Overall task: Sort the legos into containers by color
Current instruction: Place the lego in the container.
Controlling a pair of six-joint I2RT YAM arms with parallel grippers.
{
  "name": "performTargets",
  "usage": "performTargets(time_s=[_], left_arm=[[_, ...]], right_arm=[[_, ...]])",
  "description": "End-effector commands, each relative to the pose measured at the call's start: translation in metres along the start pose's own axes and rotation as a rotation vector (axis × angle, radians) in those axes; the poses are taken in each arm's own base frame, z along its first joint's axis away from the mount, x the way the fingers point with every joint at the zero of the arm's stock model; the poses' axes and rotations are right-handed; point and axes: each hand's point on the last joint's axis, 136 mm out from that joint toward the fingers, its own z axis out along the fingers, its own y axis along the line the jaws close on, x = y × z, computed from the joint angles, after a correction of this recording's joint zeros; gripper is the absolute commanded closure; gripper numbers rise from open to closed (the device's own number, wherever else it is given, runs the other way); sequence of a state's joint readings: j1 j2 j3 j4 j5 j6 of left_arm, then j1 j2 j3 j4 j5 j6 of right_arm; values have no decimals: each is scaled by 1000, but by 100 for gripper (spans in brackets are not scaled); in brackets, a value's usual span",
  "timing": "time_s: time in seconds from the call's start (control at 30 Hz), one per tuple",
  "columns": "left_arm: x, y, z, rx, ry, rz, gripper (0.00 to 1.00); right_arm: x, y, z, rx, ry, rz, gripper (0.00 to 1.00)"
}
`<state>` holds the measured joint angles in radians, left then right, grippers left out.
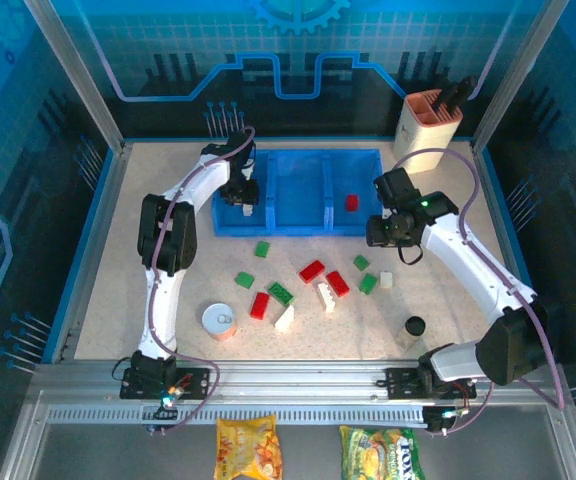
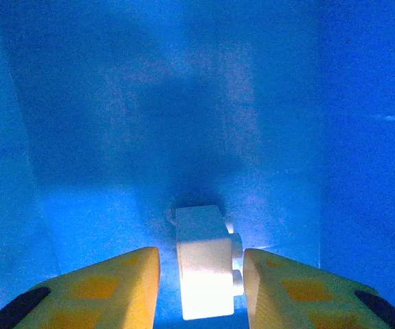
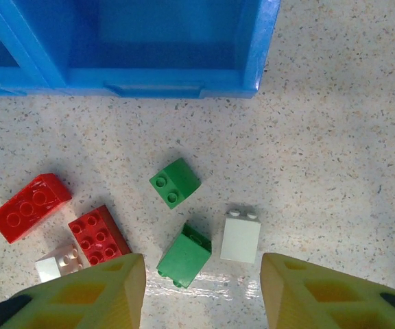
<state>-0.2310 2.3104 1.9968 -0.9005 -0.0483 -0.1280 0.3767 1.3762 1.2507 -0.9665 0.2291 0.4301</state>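
Left gripper [image 2: 201, 259]: down in the left compartment of the tray [image 1: 298, 226], yellow fingers slightly parted around a white brick [image 2: 208, 274], with a sliver of gap on one side.
Right gripper [image 3: 203, 266]: spread wide and empty over a green brick [image 3: 185, 256] and a pale brick [image 3: 241, 237] on the table [image 1: 118, 300].
Tray: blue, three compartments, with one red brick [image 1: 351, 202] in the right one.
Loose bricks [image 1: 312, 270]: red, green and white, scattered in front of the tray.
Writing: two yellow snack packets [image 1: 248, 447] by the front rail, print too small to read.

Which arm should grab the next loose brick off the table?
Right. The right end effector hangs open over a green brick; the left end effector is inside the tray, a white brick between its fingers.
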Motion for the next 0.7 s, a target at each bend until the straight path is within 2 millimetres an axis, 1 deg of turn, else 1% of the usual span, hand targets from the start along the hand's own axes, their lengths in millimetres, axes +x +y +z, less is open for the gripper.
performTargets(time_s=[0.0,0.2,0.43,0.53,0.67], left_arm=[[-6,-2,-39,18,-40,1,61],[8,-4,-77,43,-57,-1,61],[34,1,-123,55,-85,6,60],[48,7,-137,58,-94,5,59],[68,16,-148,55,-99,0,59]], right_arm=[[2,3,-12,-8,-13,-1,51],[8,5,-4,-12,4,-14,51],[24,7,18,-26,56,-9,50],[31,8,27,-29,70,2,50],[37,4,35,-6,79,50,49]])
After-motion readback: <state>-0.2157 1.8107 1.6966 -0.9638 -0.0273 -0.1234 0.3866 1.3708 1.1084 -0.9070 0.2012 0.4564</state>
